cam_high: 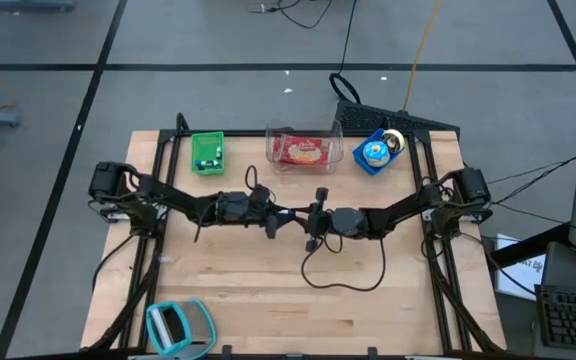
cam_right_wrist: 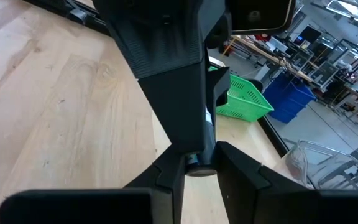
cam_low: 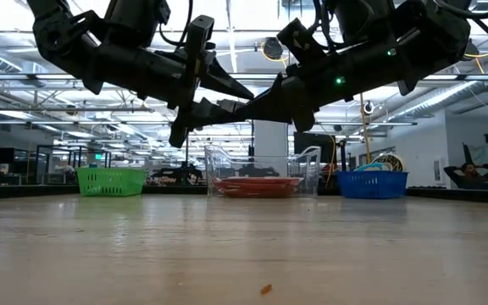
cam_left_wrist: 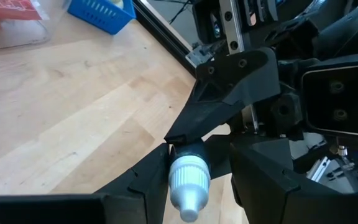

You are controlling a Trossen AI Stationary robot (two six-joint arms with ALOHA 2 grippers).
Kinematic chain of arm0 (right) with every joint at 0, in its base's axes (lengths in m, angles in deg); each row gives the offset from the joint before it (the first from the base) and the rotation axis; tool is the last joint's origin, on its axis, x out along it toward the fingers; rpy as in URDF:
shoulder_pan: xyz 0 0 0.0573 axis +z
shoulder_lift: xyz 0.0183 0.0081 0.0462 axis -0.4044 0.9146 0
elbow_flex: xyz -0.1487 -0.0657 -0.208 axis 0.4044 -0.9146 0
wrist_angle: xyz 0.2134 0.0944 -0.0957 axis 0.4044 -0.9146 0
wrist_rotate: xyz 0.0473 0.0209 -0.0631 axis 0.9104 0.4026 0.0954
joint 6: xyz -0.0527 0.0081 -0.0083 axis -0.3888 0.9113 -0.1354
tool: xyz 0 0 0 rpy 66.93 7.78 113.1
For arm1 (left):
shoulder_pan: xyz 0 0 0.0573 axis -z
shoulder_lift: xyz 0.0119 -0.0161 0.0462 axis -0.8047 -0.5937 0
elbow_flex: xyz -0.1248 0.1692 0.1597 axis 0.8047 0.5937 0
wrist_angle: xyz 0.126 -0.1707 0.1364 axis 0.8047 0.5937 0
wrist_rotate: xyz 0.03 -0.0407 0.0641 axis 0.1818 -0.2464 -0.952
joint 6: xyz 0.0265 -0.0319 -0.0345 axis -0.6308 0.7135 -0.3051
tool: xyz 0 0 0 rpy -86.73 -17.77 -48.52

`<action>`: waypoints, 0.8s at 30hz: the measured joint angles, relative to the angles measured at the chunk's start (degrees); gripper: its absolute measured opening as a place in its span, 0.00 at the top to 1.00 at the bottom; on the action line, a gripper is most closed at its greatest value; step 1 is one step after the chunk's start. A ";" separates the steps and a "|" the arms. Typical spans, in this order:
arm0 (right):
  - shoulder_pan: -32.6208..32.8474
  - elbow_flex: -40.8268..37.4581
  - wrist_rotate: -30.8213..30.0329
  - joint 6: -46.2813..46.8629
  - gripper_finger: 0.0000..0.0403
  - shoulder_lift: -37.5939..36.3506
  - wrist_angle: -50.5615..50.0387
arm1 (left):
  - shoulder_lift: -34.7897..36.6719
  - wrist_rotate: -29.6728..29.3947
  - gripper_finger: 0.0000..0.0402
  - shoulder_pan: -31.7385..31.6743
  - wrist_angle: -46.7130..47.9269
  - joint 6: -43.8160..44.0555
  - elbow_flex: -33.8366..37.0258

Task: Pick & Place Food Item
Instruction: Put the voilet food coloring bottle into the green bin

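The small white-capped bottle [cam_left_wrist: 189,186] hangs in mid-air over the middle of the wooden counter [cam_high: 268,290], at the point where the two arms meet. The left tool [cam_left_wrist: 191,177] has its fingers closed part-way around the bottle, ribbed cap towards the wrist. The right tool [cam_right_wrist: 199,163] grips the bottle's far end between narrowly set fingers. Both tools point nearly level and face each other, well above the counter. Along the far edge of the counter stand a green basket [cam_high: 207,152], a clear container [cam_high: 304,146] with a red packet inside, and a blue basket [cam_high: 378,150].
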 joint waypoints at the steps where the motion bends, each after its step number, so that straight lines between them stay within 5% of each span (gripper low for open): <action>1: -0.02 0.00 -0.09 0.02 0.83 0.00 -0.05 | 0.00 0.07 0.58 -0.11 -0.05 0.15 0.00; 11: 0.03 0.00 -0.28 -0.12 0.82 0.00 -0.45 | 0.02 2.48 0.84 -1.84 1.14 -0.12 -0.04; 24: 2.99 -0.01 -1.86 11.34 0.70 -4.77 -2.28 | 4.75 10.67 0.83 -7.98 3.01 -3.14 -0.17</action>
